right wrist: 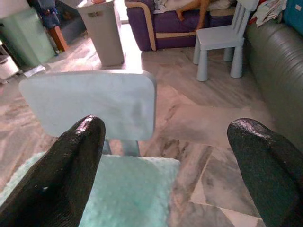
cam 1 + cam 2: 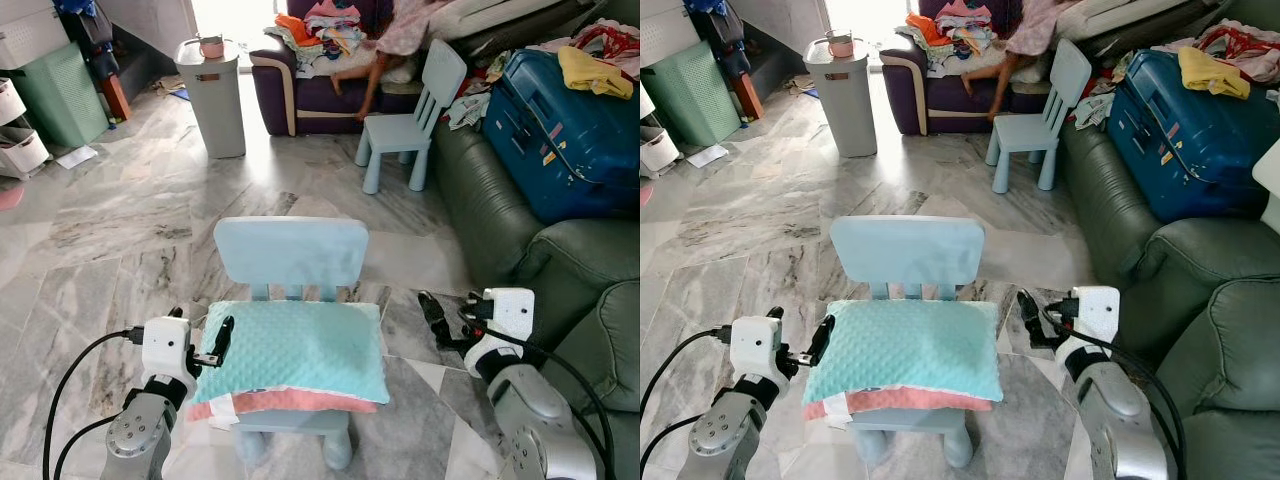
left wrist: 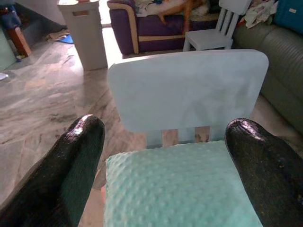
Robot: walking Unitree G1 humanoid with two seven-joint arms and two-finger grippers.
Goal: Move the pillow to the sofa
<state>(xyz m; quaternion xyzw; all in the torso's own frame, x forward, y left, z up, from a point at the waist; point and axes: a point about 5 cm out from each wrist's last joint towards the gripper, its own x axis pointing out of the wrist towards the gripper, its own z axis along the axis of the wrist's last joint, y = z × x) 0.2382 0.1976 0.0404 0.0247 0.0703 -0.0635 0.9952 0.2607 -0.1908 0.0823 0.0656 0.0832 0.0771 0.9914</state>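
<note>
A mint-green dotted pillow (image 2: 295, 348) with a pink underside lies on the seat of a small pale-blue chair (image 2: 292, 250) just in front of me. My left gripper (image 2: 215, 342) is open at the pillow's left edge, its fingers (image 3: 71, 165) spread on either side of the pillow's corner (image 3: 175, 189). My right gripper (image 2: 450, 318) is open to the right of the pillow, apart from it, over the floor. The dark green sofa (image 2: 580, 270) stands at my right.
A blue suitcase (image 2: 560, 120) with a yellow cloth lies on the sofa's far part. A second pale-blue chair (image 2: 410, 120) stands ahead. A grey bin (image 2: 212, 95) and a purple armchair (image 2: 300, 85) with clothes and a person's leg stand further back. Marble floor lies between.
</note>
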